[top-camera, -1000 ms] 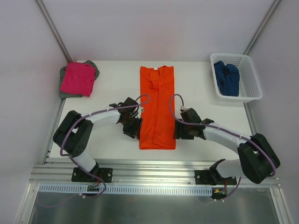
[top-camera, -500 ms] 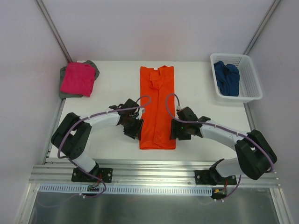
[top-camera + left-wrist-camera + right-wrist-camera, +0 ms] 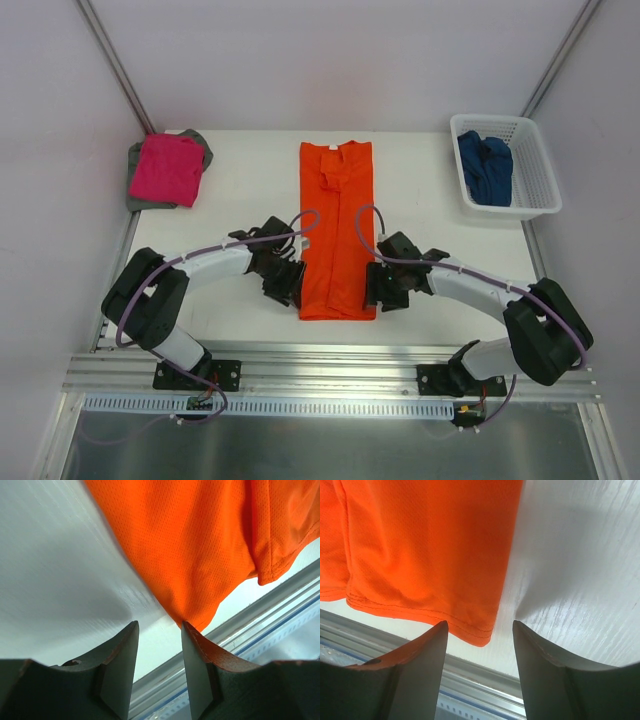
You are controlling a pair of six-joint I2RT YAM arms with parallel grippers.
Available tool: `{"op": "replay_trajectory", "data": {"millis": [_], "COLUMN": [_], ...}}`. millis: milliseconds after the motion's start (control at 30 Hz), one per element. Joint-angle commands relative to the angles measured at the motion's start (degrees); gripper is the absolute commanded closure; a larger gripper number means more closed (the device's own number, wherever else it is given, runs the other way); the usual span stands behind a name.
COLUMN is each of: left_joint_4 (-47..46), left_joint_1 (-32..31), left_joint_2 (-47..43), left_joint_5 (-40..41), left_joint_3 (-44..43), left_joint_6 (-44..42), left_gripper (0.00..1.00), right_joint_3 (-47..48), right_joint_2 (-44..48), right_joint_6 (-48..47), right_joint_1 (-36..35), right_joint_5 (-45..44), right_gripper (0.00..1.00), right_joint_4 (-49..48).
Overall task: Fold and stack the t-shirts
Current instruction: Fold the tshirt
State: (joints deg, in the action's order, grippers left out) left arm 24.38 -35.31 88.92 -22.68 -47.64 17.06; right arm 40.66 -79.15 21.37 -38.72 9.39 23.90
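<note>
The bright orange t-shirt [image 3: 337, 232] lies flat mid-table, folded into a long narrow strip that runs from the far side to the near edge. My left gripper [image 3: 288, 292] is open at its near left corner. In the left wrist view that corner [image 3: 192, 620] touches the tip of the right finger [image 3: 197, 655], and nothing sits in my left gripper [image 3: 160, 630]. My right gripper [image 3: 375, 293] is open at the near right corner. In the right wrist view the hem corner [image 3: 479, 639] lies just beyond my right gripper [image 3: 479, 627], ungripped.
A magenta pink t-shirt [image 3: 165, 168] lies folded on a grey one [image 3: 203, 146] at the back left. A white lattice basket [image 3: 540, 195] at the back right holds a dark blue t-shirt [image 3: 485, 168]. The metal rail [image 3: 330, 365] runs along the table's near edge.
Both grippers have slid along the orange shirt's sides toward the near edge and now sit at its two near corners. The shirt has not moved.
</note>
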Motion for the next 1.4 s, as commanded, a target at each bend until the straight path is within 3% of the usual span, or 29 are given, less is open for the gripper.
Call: {"op": "replay_trajectory", "data": {"millis": [0,467,600,733,767,900,1133,1167,1200,1233,1267,1367], "left_joint_4": [0.2,-0.1,-0.1,-0.1,-0.1,-0.1,0.0,0.6,0.8,1.1,2.0,1.8], "left_joint_1": [-0.6,-2.8,-3.4,-3.5,-3.5,-3.4,-3.4,-3.4,-3.4,-3.4,-3.4,-3.4], "left_joint_2": [-0.6,3.0,4.5,4.5,4.3,4.5,2.7,2.1,1.7,1.4,1.0,0.8], "left_joint_5": [-2.6,-3.4,-3.7,-3.8,-3.8,-3.9,-2.6,-2.2,-1.5,-0.4,-0.1,-0.6], "left_joint_3": [0.9,-3.3,-4.2,-4.3,-4.1,-4.2,-3.4,-3.4,-3.5,-3.4,-3.3,-2.6], "left_joint_6": [0.6,1.0,0.9,0.9,1.0,0.9,0.9,1.0,1.0,1.2,1.5,1.3], "left_gripper": [0.60,0.62,0.64,0.72,0.81,1.00,1.00,0.99,0.91,0.59,0.49,0.38], "right_joint_3": [-2.0,-2.9,-2.6,-2.6,-2.6,-2.7,-2.7,-2.7,-2.7,-2.7,-2.6,-2.7], "right_joint_2": [1.6,0.7,0.0,-0.2,-0.2,-0.4,-0.6,-0.5,-0.5,-0.5,-0.5,-0.4], "right_joint_6": [2.3,1.7,1.0,0.7,0.6,0.4,0.2,0.2,0.2,0.2,0.2,0.2], "right_joint_1": [-0.4,-0.3,-0.2,-0.2,-0.2,0.0,0.1,0.2,0.0,0.2,0.1,0.2], "right_joint_5": [1.9,3.6,4.4,4.5,4.6,5.3,5.7,5.7,5.7,5.6,5.6,5.2], "right_gripper": [0.42,0.45,0.50,0.59,0.61,0.73,0.78,0.78,0.78,0.78,0.78,0.75], "right_joint_4": [2.0,-2.2,-3.2,-3.9,-3.9,-4.7,-5.4,-5.5,-5.5,-5.3,-5.4,-5.1]}}
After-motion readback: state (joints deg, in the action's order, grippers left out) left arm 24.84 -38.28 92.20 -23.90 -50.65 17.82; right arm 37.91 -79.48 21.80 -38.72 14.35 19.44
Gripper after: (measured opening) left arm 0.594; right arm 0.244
